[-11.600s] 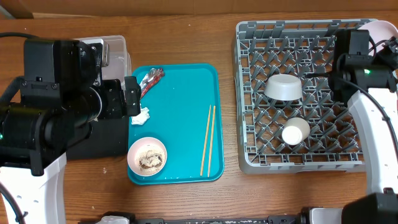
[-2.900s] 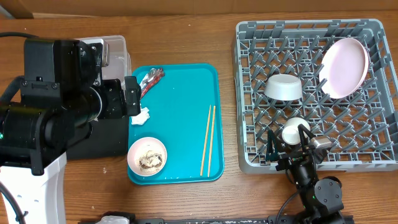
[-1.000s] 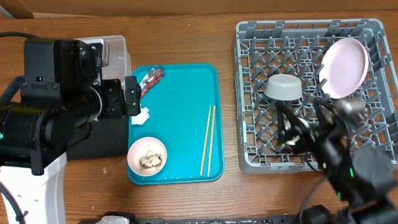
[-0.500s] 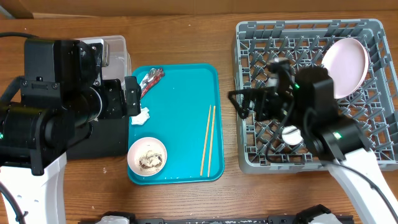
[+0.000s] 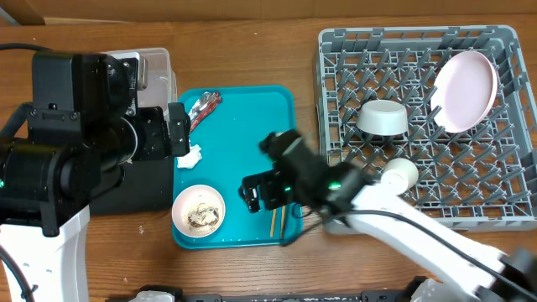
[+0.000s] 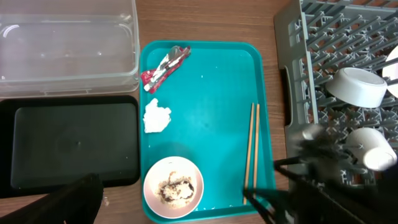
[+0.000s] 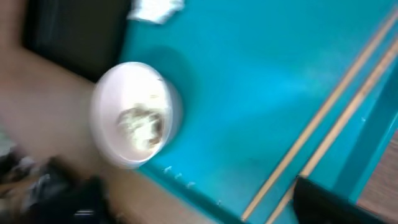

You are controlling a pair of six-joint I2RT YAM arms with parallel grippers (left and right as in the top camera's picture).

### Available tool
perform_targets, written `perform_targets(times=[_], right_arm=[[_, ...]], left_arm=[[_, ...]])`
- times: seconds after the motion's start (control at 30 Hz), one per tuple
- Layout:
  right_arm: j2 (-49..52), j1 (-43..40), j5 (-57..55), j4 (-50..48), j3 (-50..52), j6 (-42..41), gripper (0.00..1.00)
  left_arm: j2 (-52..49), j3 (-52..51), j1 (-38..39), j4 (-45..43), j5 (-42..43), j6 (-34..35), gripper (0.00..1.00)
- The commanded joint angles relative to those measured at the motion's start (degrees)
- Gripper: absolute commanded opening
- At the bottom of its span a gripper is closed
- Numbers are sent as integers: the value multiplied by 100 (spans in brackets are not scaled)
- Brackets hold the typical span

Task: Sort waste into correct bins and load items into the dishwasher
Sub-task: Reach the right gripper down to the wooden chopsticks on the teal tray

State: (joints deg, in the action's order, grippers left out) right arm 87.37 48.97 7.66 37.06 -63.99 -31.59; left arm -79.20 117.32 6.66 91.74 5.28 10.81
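On the teal tray point(image 5: 243, 134) lie the red-and-silver wrapper point(image 5: 201, 107), the white napkin point(image 5: 193, 155), the small bowl point(image 5: 199, 210) of rice and scraps, and the chopsticks point(image 5: 284, 164). My right gripper point(image 5: 262, 191) hangs open by the chopsticks' middle, holding nothing. In the blurred right wrist view the chopsticks point(image 7: 336, 118) run beside the bowl point(image 7: 137, 118). My left gripper point(image 5: 176, 130) stays open at the tray's left edge, above the black tray point(image 6: 71, 143) and clear tub point(image 6: 68, 40). The dish rack point(image 5: 336, 101) holds the pink plate point(image 5: 464, 91), white bowl point(image 5: 383, 117) and white cup point(image 5: 400, 172).
My right arm stretches low across the rack's front left corner and the tray's right edge. The big left arm body covers the table's left side. Bare wooden table point(image 5: 252, 50) lies behind the tray and between tray and rack.
My right arm has swung left off the dish rack and down onto the teal tray, ending by the chopsticks' middle. The left arm and the other dishes stayed put, and the pink plate now stands in the dish rack.
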Motion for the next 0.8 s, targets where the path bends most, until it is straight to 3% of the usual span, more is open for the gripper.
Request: perform_targets(times=[0.0, 0.17, 0.47, 0.57, 0.63, 0.7, 0.77], right_arm=[[575, -81, -1167, -164, -136, -1045, 82], [1174, -385, -1054, -540, -136, -1338, 82], [1696, -533, -601, -813, -133, -1349, 47], [1821, -533, -494, -848, -133, -1386, 41], [1923, -533, -474, -828, -133, -1427, 41], [2020, -533, -479, -804, -133, -1591, 50], [2100, -540, -476, -813, -133, -1663, 52]], left_arm=[[-20, 44, 11, -7, -39, 98, 100], [-20, 44, 11, -7, -39, 101, 100], [-20, 44, 11, -7, -39, 98, 100], [-20, 44, 11, -7, -39, 98, 100], [-20, 44, 11, -7, -39, 98, 100], [-20, 44, 11, -7, -39, 98, 100], [-20, 44, 11, -7, -39, 98, 100]])
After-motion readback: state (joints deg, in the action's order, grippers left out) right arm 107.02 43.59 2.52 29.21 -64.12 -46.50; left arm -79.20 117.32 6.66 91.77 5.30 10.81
